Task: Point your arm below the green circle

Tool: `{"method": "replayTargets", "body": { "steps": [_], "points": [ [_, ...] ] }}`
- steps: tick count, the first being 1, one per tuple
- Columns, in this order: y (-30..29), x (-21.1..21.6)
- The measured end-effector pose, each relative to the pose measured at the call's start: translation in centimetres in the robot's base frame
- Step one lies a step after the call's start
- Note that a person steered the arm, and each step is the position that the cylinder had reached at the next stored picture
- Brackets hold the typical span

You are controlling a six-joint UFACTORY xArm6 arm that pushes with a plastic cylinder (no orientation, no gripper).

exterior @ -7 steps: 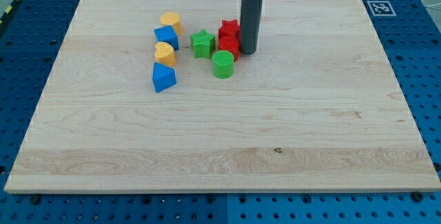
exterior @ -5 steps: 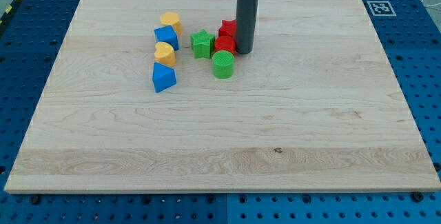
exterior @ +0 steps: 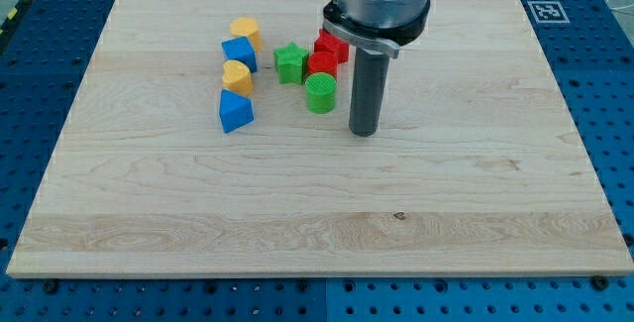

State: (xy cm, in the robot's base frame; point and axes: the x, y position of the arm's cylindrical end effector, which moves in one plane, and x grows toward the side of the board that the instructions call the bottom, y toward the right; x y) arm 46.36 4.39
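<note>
Our rod hangs over the wooden board (exterior: 475, 183), and my tip (exterior: 364, 132) rests on the wood just to the view's right of the green circle (exterior: 320, 93) and a little lower than it, close beside it but not touching. We carry no jaws at all, only this straight dark rod, so there is nothing spread or pinched to tell of. The green circle, a short round block, stands in the upper middle of the board, at the bottom right edge of the cluster of blocks. Just above it sits a red round block (exterior: 322, 63), and behind that a red star (exterior: 331, 44), partly hidden by our arm's grey housing (exterior: 379, 0). To the view's left of the red round block stands the green star (exterior: 290, 62), very near it. Further left we see a column of four blocks: a yellow block (exterior: 246, 32) at the top, a blue block (exterior: 240, 53) touching it below, then a yellow heart-like block (exterior: 236, 75), and lowest a blue wedge-like block (exterior: 235, 111). At the board's top right corner lies a small black-and-white marker tag (exterior: 544, 11). The board rests on a blue perforated table (exterior: 614, 84).
</note>
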Motion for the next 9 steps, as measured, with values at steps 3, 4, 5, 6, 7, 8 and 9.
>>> {"method": "replayTargets", "body": {
  "steps": [3,4,5,6,7,8,9],
  "points": [
    [-3.5,0.1],
    [-4.3,0.1],
    [-5.0,0.1],
    [-5.6,0.1],
    [-5.9,0.0],
    [-6.0,-0.6],
    [-6.0,-1.9]
  ]
}}
